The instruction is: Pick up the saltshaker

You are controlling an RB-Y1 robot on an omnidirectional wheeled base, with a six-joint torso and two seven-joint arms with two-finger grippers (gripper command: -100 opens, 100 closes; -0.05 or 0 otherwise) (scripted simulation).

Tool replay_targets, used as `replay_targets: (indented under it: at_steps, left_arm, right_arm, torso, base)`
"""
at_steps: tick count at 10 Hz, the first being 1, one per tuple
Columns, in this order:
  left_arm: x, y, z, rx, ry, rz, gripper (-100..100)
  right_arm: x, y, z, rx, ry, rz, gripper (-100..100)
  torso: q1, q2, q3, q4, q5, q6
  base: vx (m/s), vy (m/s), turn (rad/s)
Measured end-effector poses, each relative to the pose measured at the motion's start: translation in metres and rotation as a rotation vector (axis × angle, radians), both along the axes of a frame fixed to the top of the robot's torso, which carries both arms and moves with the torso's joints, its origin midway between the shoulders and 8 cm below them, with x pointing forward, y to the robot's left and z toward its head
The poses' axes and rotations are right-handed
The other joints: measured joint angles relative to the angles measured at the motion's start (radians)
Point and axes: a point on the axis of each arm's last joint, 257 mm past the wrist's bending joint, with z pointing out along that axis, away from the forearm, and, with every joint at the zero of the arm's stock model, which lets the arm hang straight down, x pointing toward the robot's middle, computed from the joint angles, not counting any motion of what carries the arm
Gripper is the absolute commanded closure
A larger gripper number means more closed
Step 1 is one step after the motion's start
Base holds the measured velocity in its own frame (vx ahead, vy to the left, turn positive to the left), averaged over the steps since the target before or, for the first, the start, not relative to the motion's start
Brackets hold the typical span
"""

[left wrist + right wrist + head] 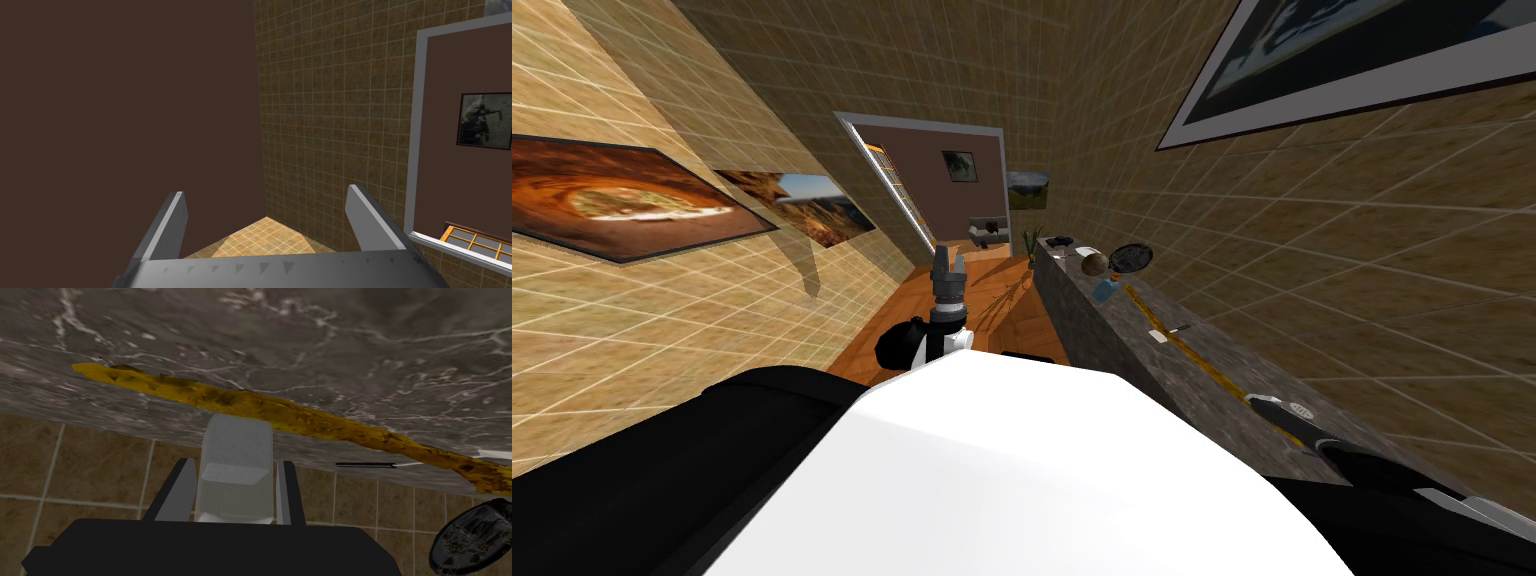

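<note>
The saltshaker (235,438), a pale grey-white boxy thing, is clamped in the right claw (235,463): the two fingers (176,493) press its sides and it stands out past their tips. Just beyond it lies the dark, white-veined stone worktop (310,328), and I cannot tell whether the shaker's base touches the stone or hangs clear of it. A long, knobbly yellow-brown stick (280,410) lies on the worktop past the shaker's far end, close to it. A thin black rod with a pale tip (367,464) lies near the stick, off to one side of the claw, and farther that way is a dark oval thing (470,540). In the head view the right arm reaches in at the lower right of the frame, and the shaker shows at its tip as a small white shape over the near part of the worktop. Up the worktop, right of centre in the frame, are a blue bottle (1108,290), a brown ball (1094,264) and a dark round disc (1132,258). The left claw (949,262) is held up at the frame's centre, over the orange floor (932,310), its fingers spread apart and holding nothing.
</note>
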Motion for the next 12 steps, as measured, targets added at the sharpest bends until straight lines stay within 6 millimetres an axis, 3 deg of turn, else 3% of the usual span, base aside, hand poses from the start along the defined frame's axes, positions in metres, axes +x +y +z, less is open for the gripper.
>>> replay_targets:
  at_steps: [12]
  left_arm:
    - [0.0,0.0,0.0,0.0,0.0,0.0,0]
  right_arm:
    - [0.067,0.025,0.008,0.011,0.0,-0.058,100]
  torso:
    - [0.001,-0.001,-0.001,-0.001,0.001,0.002]
  base:
    - [-0.088,-0.018,0.03]
